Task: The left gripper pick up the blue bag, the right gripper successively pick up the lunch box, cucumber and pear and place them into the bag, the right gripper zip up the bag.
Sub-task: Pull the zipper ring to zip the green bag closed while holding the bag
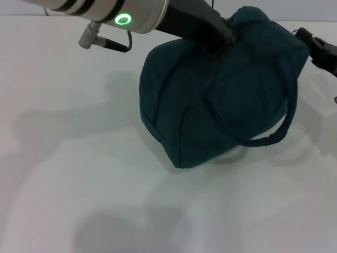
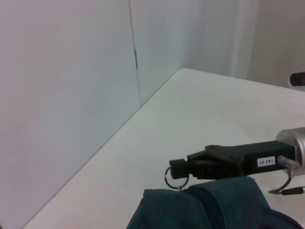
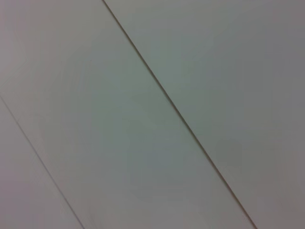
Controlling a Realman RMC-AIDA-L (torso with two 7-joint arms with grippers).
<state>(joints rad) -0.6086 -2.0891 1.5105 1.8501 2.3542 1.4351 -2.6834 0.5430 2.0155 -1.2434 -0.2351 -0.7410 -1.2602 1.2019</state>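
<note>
Blue bag [image 1: 210, 100] on table [image 1: 63, 158], beneath left tool [image 1: 224, 38], which grips bag's top. Right tool [image 2: 180, 168] clenched on zipper ring [image 2: 172, 177] beside it.

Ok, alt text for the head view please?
The bag sits on the table, one handle drooping on its right. The left gripper reaches in from the upper left to the bag's top; the right gripper is at its upper right corner.
</note>
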